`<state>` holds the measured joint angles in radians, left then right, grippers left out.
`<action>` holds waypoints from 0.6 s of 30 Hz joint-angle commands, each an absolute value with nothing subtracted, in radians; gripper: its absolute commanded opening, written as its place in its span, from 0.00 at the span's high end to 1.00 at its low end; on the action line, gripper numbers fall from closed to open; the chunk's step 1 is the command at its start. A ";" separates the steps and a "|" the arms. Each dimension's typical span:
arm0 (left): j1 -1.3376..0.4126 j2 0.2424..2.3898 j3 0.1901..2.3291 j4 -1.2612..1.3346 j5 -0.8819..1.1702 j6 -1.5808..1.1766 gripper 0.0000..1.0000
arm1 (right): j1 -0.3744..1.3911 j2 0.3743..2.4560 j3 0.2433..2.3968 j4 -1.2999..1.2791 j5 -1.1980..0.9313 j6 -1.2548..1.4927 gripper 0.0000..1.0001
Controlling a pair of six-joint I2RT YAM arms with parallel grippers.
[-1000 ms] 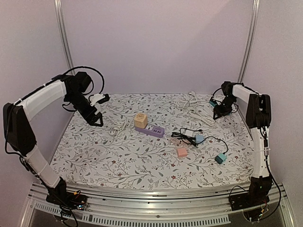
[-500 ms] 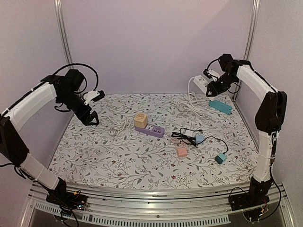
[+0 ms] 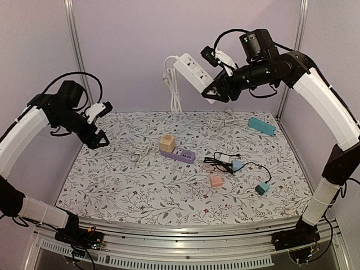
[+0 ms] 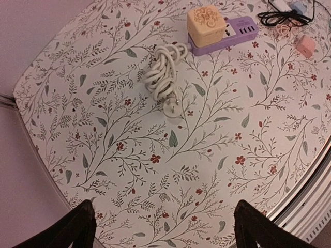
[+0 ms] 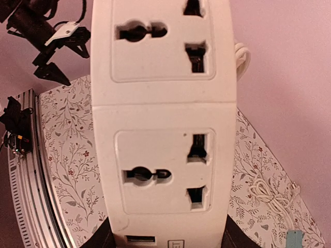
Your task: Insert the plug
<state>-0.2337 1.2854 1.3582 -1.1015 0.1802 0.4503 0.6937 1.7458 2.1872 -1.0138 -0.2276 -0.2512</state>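
Looks like a robotics lab cell to me: plain lilac walls (image 3: pixel 140 34) close in the table (image 3: pixel 140 191), aluminium posts (image 3: pixel 76 45) rise at eleven and one o'clock, and the left arm (image 3: pixel 23 132) and right arm (image 3: pixel 323 98) are bolted to a slotted metal rail (image 3: pixel 180 233) at six o'clock.

The cloth (image 3: pixel 140 185) is white, printed with grey-green leafy vines and small red flowers. Up at twelve o'clock is a white power strip (image 3: pixel 194 72). Near the centre are a purple power strip (image 3: pixel 181 156), a pale yellow cube (image 3: pixel 167 143) and a white coiled cord (image 3: pixel 143 149). Toward four o'clock are a pink block (image 3: pixel 216 181), a black cable (image 3: pixel 216 163) and a teal adapter (image 3: pixel 262 188).
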 commanded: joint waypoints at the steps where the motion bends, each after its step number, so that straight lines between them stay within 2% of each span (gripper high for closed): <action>1: -0.186 1.238 1.342 -1.060 0.153 0.422 0.07 | 0.831 1.740 2.169 -0.940 -0.308 -0.247 1.00; 6: -0.160 1.194 1.319 -1.040 0.150 0.419 0.07 | 0.950 1.840 2.079 -0.877 -0.350 -0.212 1.00; 13: -0.153 1.187 1.307 -1.026 0.123 0.426 0.06 | 1.032 2.006 2.062 -0.822 -0.423 -0.124 1.00; 18: -0.152 1.188 1.304 -1.028 0.127 0.436 0.06 | 1.039 2.048 1.905 -0.819 -0.437 -0.140 1.00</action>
